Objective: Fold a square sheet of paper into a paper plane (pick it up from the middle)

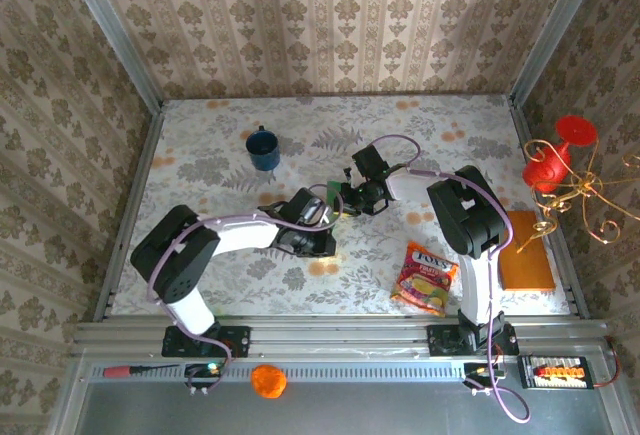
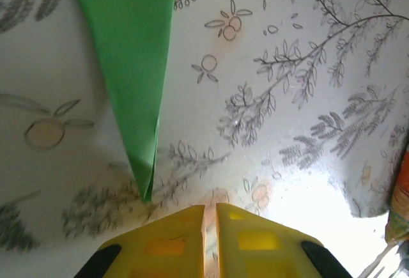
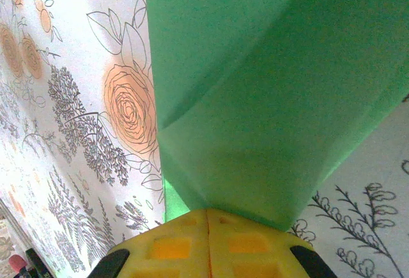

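With the right pincer pinching what looks like the tail of the paper plane, midway between the surface's edges, and the left pincer slightly open, empty, just short of its tip, a careless tug could tear or unfold it.

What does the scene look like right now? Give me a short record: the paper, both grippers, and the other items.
paper: green paper plane, folded to a narrow point that faces the left gripper
left gripper: slightly open, just short of the paper's tip, apparently not gripping it
right gripper: shut on the paper's wider end
blue mug: upright, beyond the arms, left of centre
snack packet: beside the right arm's base
orange-brown board: flat at the right edge of the table
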Available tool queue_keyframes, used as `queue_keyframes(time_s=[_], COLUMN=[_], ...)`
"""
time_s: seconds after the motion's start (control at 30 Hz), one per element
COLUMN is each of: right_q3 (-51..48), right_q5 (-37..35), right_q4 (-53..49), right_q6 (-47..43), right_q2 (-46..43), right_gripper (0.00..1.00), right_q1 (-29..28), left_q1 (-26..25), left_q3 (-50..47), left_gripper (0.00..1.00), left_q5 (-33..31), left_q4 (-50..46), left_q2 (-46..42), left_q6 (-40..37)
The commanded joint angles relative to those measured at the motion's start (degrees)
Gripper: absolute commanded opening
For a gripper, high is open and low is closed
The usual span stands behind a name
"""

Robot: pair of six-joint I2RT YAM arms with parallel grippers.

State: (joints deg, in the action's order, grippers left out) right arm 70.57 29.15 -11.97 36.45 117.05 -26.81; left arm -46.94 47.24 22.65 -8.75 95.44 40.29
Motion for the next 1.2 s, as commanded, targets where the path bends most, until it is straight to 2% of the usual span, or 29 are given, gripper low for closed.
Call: queue_keyframes(time_s=[0.0,0.17,0.43,0.73,1.17], right_q3=[-2.4,-2.4,-2.0,-2.5,-3.2], right_q5=[-8.9,-8.7,-8.3,-7.2,-3.4], right_q4=[-4.4,-3.9,-4.0,-2.6,-0.1], right_q6=[0.7,1.0,1.2,1.5,1.0], right_q2=[5.3,5.6,5.7,5.4,3.3], right_gripper=[0.08,0.08,0.07,0.07,0.15], right_q1=[0.8,0.8,0.8,1.0,1.7], left_q1=[1.5,4.9,6.0,7.0,7.3], left_q3=[1.1,2.8,6.4,9.1,9.3], left_gripper=[0.14,0.12,0.06,0.05,0.05], left_q5=[-1.9,-1.9,-1.4,0.0,-0.2], left_q4=[-3.0,0.1,2.7,4.9,3.3], left_q2=[-5.7,-3.8,3.5,7.8,11.0], left_q6=[-0.2,-0.6,-2.0,-2.3,-2.8])
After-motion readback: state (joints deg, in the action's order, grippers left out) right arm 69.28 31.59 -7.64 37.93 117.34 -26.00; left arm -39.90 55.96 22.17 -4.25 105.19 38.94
